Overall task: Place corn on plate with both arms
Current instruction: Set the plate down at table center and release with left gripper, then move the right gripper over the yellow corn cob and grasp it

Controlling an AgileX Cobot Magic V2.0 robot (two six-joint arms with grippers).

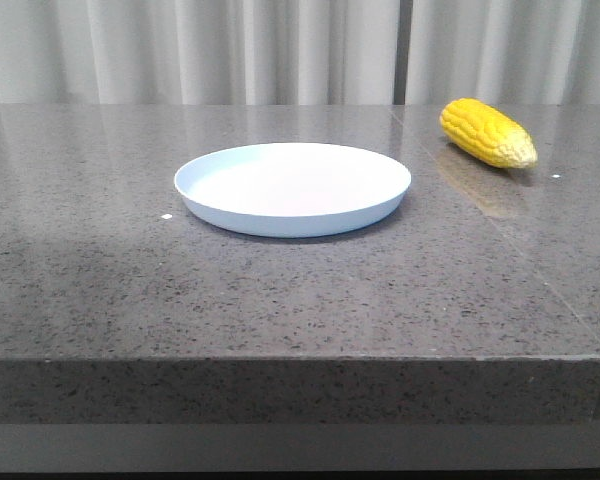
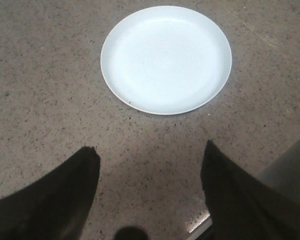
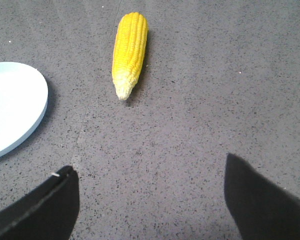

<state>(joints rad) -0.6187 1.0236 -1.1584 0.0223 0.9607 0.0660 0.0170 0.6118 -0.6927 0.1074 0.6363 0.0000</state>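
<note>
The yellow corn [image 1: 488,132] lies on the dark stone table at the far right, its pale tip pointing right and toward me. The pale blue-white plate [image 1: 292,187] sits empty near the table's middle, left of the corn. Neither arm shows in the front view. In the right wrist view the corn [image 3: 129,52] lies ahead of my right gripper [image 3: 149,167], which is open and empty, with the plate's rim [image 3: 20,107] off to one side. In the left wrist view my left gripper [image 2: 150,152] is open and empty, with the plate [image 2: 166,59] ahead of it.
The speckled grey stone table [image 1: 280,290] has a front edge close to the camera and a seam running past the corn. Pale curtains [image 1: 280,50] hang behind the table. The table's edge [image 2: 200,227] shows by the left gripper.
</note>
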